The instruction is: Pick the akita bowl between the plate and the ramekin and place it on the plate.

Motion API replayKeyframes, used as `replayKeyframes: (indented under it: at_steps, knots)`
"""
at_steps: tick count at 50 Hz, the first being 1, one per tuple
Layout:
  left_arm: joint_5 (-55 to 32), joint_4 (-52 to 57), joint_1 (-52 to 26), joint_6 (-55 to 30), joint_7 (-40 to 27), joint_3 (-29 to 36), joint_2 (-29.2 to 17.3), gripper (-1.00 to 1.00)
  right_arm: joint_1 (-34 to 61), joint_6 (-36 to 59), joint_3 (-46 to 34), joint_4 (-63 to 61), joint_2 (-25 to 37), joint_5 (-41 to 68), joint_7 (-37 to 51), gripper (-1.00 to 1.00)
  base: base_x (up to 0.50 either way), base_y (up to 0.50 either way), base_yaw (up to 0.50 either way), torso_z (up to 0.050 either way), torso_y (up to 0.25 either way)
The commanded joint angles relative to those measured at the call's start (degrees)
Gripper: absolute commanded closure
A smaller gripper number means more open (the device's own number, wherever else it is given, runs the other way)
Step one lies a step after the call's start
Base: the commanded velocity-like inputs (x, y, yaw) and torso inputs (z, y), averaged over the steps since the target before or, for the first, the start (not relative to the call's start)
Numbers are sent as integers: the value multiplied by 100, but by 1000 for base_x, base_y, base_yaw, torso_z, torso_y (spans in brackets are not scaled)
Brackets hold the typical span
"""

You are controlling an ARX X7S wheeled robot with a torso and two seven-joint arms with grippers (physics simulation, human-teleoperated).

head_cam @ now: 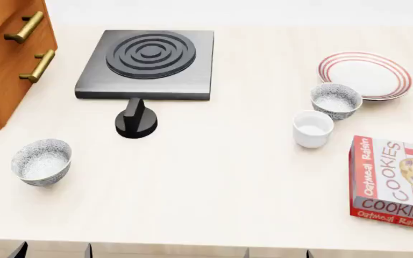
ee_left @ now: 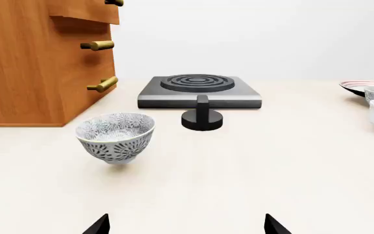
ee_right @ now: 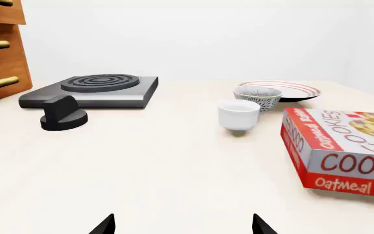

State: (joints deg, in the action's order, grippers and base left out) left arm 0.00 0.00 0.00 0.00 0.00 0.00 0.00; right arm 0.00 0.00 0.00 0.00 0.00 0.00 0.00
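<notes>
Akita bowl (head_cam: pixel 335 100) sits upright on the pale counter (head_cam: pixel 214 177), between the plate (head_cam: pixel 365 74) and the ramekin (head_cam: pixel 312 128): its rim just overlaps the plate's near edge in the head view, contact unclear, and it is just beside the ramekin, with a thin gap. Nothing is gripping it. Plate is flat, red-ringed. Cookie box (head_cam: pixel 393 183) lies flat near the ramekin, on the side away from the plate. A second speckled bowl (head_cam: pixel 41 161) stands well apart from the plate, across the counter, near the wooden drawer unit (head_cam: pixel 6 59). Black hotplate (head_cam: pixel 148 63) sits between drawer unit and plate, with a black knob (head_cam: pixel 135 123) just in front of it. Left gripper (ee_left: pixel 187 226) shows only two dark fingertips spread wide, nothing between them, hovering short of the second speckled bowl. Right gripper (ee_right: pixel 181 225) likewise spread wide and empty, well short of the ramekin.
</notes>
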Motion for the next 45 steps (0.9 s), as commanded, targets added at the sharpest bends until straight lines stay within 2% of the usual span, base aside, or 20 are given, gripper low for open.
replayKeyframes:
  at_steps: [1,18,22,25,37,45]
  knots:
    - [-59,-56,-35,-4,-165,94,-82,-100,32,70,-102,35,85,157,77,-100,0,0,0,0,0]
    - [-305,60,-55,-196,-534,351,-322,-100,-16,-25,-389,-27,333,393,349,-100,0,0,0,0,0]
    - [-331,661,-73,-357,-575,354,-426,-100,-56,218,-363,-428,396,526,390,-100,0,0,0,0,0]
    - [-488,1377,-97,-876,-580,305,-516,-100,-89,324,-446,-848,504,424,408,-100,115,0,0,0,0]
    - [-783,2599,-195,-1562,-615,225,-764,-100,35,1705,-167,-3124,838,757,653,-100,476,0,0,0,0]
    - [-979,2968,-319,-1753,-710,61,-829,-100,24,1749,-148,-3324,926,688,765,-100,500,0,0,0,0]
